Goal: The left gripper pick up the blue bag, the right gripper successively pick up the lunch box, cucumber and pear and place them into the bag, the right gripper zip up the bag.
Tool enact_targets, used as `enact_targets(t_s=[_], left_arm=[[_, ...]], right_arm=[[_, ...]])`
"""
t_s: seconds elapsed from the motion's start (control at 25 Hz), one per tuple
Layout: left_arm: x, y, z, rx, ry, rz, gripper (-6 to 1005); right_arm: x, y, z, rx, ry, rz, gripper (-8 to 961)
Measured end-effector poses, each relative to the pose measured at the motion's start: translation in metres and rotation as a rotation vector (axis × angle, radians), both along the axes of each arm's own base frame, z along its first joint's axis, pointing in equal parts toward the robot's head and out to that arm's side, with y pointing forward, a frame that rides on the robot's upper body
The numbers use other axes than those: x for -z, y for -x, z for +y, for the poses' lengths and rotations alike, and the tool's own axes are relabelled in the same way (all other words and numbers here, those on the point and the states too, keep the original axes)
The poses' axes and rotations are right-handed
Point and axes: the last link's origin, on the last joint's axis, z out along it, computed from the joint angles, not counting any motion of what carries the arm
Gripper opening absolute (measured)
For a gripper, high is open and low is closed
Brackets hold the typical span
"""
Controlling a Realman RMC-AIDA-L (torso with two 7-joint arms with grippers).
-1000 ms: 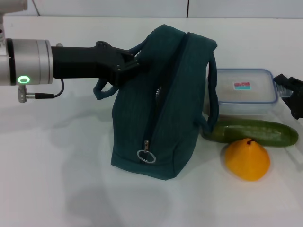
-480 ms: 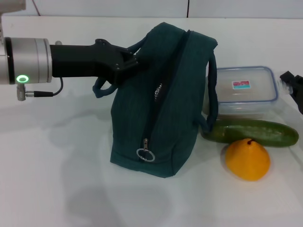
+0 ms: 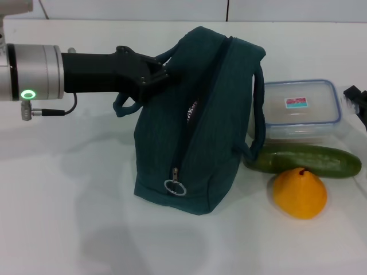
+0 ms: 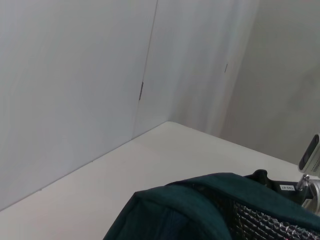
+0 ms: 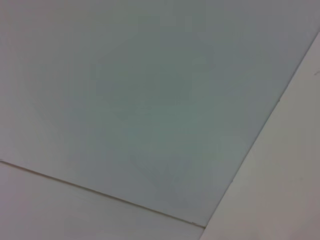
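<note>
So the left gripper (image 3: 156, 73) comes in level from the robot's left and is clamped on the near handle (image 3: 127, 106) of the bag (image 3: 195, 120), right at the bag's upper left shoulder. The handle loop droops just below the claw. The bag itself is dark teal-blue, standing upright on the white table (image 3: 69, 217), leaning a bit toward the robot's right. Its zipper (image 3: 192, 114) runs up the face toward the camera and looks partly open near the middle, with the ring pull (image 3: 176, 187) hanging low near the base.

On the far side of the bag from the left gripper you've got the rest of the stuff: the box (image 3: 298, 110) sits just past the bag's other handle (image 3: 259, 114), the cucumber (image 3: 304, 160) lies right in front of the box with one end touching the bag, and the pear (image 3: 299, 192) sits in front of the cucumber, touching it or nearly so.

The right gripper (image 3: 358, 100) only pokes in at the right edge, just beyond the box's far end, and honestly can't tell whether its fingers are open.

In the left wrist view, the bag's top edge and silvery quilted lining (image 4: 255, 220) show.
</note>
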Motion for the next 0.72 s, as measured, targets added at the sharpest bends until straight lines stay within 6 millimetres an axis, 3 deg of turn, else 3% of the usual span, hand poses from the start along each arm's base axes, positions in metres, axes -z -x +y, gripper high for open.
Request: enact_targets(t_s=[0.64, 0.72], left_arm=[[-0.0013, 0.0, 0.0001, 0.01, 0.0, 0.01, 44], [-0.0013, 0.0, 0.0001, 0.014, -0.002, 0.011, 44]], right_arm=[[0.0035, -0.0076, -0.0062, 0.074, 0.015, 0.073, 163], [0.0036, -0.0076, -0.0063, 0.078, 0.018, 0.082, 249]])
